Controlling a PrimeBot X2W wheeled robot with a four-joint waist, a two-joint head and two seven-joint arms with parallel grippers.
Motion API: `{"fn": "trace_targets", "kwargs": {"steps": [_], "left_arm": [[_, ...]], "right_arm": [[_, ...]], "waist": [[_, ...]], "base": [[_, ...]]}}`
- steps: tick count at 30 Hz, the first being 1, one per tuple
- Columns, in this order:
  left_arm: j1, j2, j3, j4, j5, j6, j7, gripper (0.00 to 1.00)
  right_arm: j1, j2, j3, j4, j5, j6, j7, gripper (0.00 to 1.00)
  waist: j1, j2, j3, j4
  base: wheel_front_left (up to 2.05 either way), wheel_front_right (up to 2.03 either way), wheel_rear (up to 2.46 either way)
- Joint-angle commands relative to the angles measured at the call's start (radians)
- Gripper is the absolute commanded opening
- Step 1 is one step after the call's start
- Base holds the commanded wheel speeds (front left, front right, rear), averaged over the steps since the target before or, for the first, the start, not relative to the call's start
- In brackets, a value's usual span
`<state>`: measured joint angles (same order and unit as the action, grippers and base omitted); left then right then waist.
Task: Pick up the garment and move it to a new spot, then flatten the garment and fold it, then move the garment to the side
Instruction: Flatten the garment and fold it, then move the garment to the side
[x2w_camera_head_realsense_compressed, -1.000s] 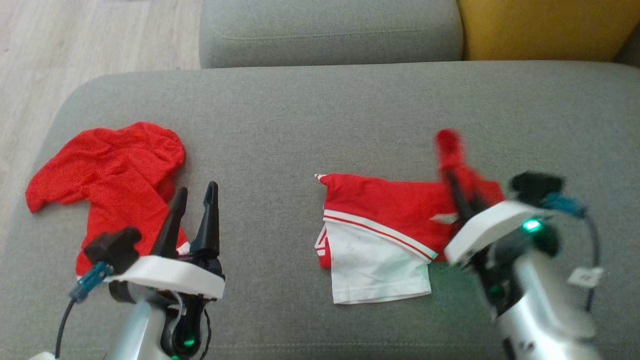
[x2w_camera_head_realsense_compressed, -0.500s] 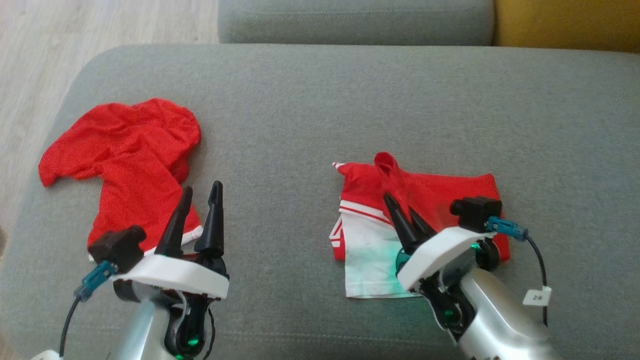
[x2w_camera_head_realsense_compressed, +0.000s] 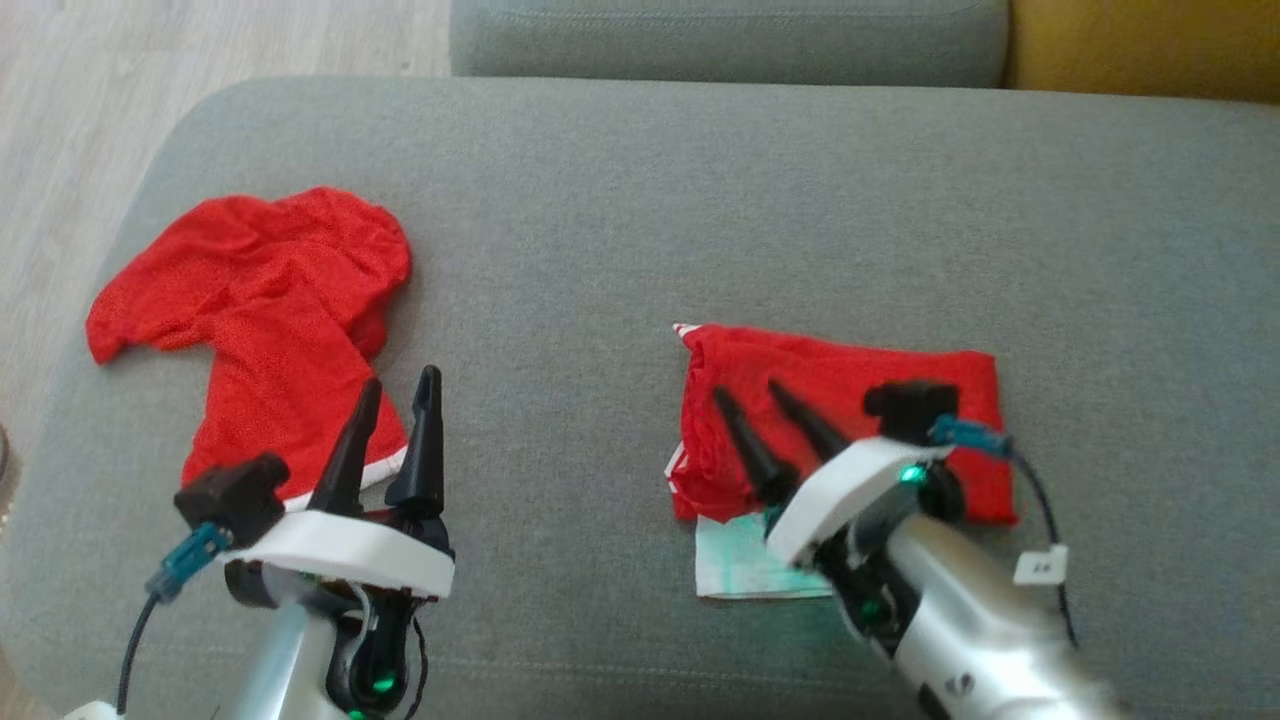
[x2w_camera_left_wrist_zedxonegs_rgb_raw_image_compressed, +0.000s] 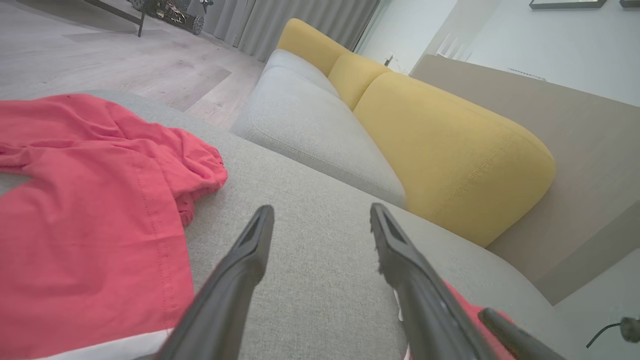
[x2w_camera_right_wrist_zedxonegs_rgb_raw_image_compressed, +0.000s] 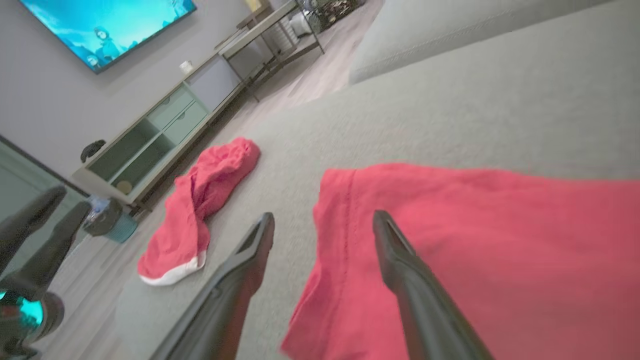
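Red garment (x2w_camera_head_realsense_compressed: 850, 375) now lies folded, right pincer (x2w_camera_head_realsense_compressed: 748, 390) released.

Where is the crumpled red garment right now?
In the head view, the crumpled red garment lies on the left of the grey sofa seat, beside the left gripper.

garment (x2w_camera_head_realsense_compressed: 850, 365): red on top; white bit at near edge, tinted green; thin white stripe at far-left corner.
2nd garment (x2w_camera_head_realsense_compressed: 260, 300): red, fine dotted mesh; white hem band.
sofa seat (x2w_camera_head_realsense_compressed: 640, 200): mid grey, plain weave.
grey cushion (x2w_camera_head_realsense_compressed: 720, 40): same grey as the seat.
yellow cushion (x2w_camera_head_realsense_compressed: 1140, 40): mustard yellow, plain.
floor (x2w_camera_head_realsense_compressed: 60, 120): pale wood planks.
left tool (x2w_camera_head_realsense_compressed: 400, 378): black fingers, white mount, black cam, teal plug, green light.
right tool (x2w_camera_head_realsense_compressed: 747, 388): black fingers, white mount, teal plug, green light.
arm (x2w_camera_head_realsense_compressed: 960, 640): silver.
tag (x2w_camera_head_realsense_compressed: 1040, 567): white.
TV (x2w_camera_right_wrist_zedxonegs_rgb_raw_image_compressed: 100, 25): bright blue pic.
cabinet (x2w_camera_right_wrist_zedxonegs_rgb_raw_image_compressed: 165, 130): pale grey-green.
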<state>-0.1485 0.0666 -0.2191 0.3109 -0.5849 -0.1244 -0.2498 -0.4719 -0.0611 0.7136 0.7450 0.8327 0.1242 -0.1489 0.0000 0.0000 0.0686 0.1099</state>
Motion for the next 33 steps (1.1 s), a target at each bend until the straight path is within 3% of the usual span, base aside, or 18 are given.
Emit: {"fn": "trace_targets", "kwargs": {"steps": [1,8,12,16,20,26,33], "left_arm": [[-0.044,0.012,0.034,-0.029,0.001,-0.006,-0.012,1.0],[-0.03,0.005,0.04,-0.038,0.012,-0.006,-0.012,1.0],[-0.026,0.001,0.041,-0.049,0.014,-0.006,-0.012,1.0],[-0.018,-0.004,0.039,-0.061,0.017,-0.006,-0.012,1.0],[-0.008,-0.008,0.034,-0.073,0.026,-0.006,-0.012,1.0],[0.023,-0.012,0.039,-0.1,0.071,-0.006,-0.012,1.0],[0.075,-0.015,0.079,-0.146,0.136,-0.006,-0.012,1.0]], "right_arm": [[-0.061,0.011,-0.014,-0.009,-0.009,0.007,-0.026,1.0],[-0.165,-0.004,-0.203,0.143,-0.241,0.007,-0.095,1.0],[-0.164,-0.042,-0.304,0.14,-0.338,0.007,-0.108,1.0],[-0.103,-0.098,-0.418,0.039,-0.462,0.007,-0.112,1.0],[0.053,-0.121,-0.56,-0.164,-0.588,0.007,-0.113,1.0],[0.234,-0.078,-0.673,-0.35,-0.701,0.007,-0.113,1.0],[0.344,-0.025,-0.717,-0.448,-0.782,0.007,-0.113,1.0]], "waist": [[0.0,0.0,-0.013,-0.012],[0.0,0.0,-0.042,-0.051],[0.0,0.0,-0.043,-0.059],[0.0,0.0,-0.043,-0.068],[0.0,0.0,-0.044,-0.073],[0.0,0.0,-0.05,-0.082],[0.0,0.0,-0.05,-0.09]], "base": [[0.0,0.0,0.0],[0.0,0.0,0.0],[0.0,0.0,0.0],[0.0,0.0,0.0],[0.0,0.0,0.0],[0.0,0.0,0.0],[0.0,0.0,0.0]]}}
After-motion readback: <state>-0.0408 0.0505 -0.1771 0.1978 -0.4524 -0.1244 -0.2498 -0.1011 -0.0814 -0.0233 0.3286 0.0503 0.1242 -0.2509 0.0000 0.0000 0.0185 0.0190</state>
